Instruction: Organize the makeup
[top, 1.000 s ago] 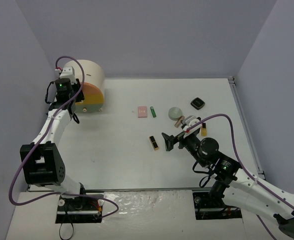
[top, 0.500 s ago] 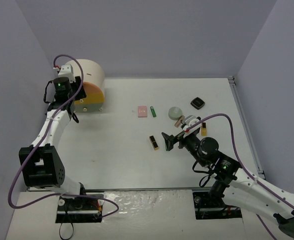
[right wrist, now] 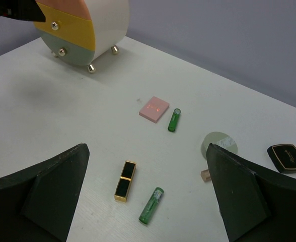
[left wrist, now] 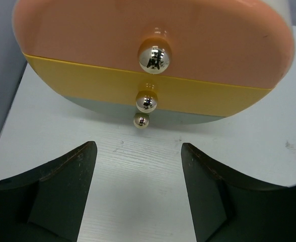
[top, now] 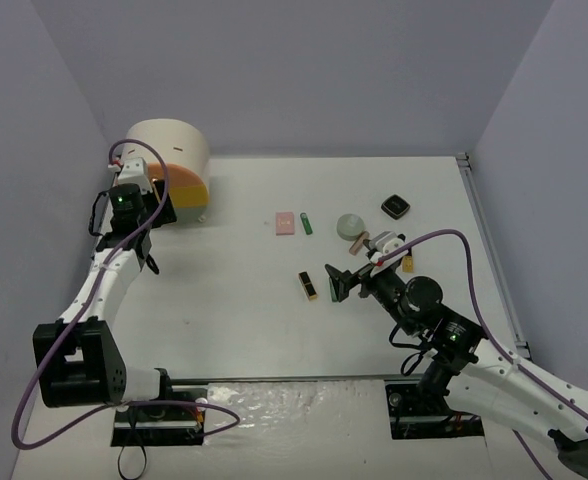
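Open tabletop [top: 224, 290] between box [top: 179, 150], pink compact [top: 285, 222]

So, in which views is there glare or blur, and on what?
Left wrist view: the drawer knobs mirror bright highlights, and the left gripper's fingers are dark, with little detail. Right wrist view: the pink square is sharp, and the right gripper's fingers are dark too. Top external view: the rippled strip near the bottom edge shines.

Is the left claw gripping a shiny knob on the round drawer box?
No: the left gripper stands open, short of the shiny ball knobs, gripping nothing.
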### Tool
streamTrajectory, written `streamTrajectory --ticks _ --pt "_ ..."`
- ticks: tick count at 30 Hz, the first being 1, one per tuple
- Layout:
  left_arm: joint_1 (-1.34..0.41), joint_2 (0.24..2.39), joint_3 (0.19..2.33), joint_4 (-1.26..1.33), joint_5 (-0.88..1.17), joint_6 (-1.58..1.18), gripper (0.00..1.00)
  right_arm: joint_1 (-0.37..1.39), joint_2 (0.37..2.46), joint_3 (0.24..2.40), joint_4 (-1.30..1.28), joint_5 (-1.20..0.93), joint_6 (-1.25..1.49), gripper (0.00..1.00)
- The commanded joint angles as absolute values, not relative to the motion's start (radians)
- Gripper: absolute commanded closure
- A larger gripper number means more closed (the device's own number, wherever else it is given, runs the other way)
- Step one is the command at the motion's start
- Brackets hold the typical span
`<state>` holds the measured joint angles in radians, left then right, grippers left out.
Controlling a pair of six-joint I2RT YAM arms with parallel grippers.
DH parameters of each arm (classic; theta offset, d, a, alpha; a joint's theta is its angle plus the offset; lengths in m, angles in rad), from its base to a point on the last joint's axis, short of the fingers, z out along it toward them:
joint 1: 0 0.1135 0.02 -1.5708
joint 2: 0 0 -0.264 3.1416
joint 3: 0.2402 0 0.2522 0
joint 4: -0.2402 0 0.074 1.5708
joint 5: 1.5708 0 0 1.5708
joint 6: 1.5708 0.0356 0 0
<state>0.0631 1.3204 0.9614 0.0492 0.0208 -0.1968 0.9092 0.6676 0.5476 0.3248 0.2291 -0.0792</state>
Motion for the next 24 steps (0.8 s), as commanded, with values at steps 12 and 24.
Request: streamTrajectory --ticks 12,24 --pt "0.073 1.470 1.034 0.300 0.053 -0.132 0.44 0.905 0.669 0.546 0.414 0.231 -0.083 0.00" --pt "0.097 1.542 1.043 0.378 0.089 -0.125 0.48 0.905 0.684 0.545 0.419 0.239 -0.089 0.00"
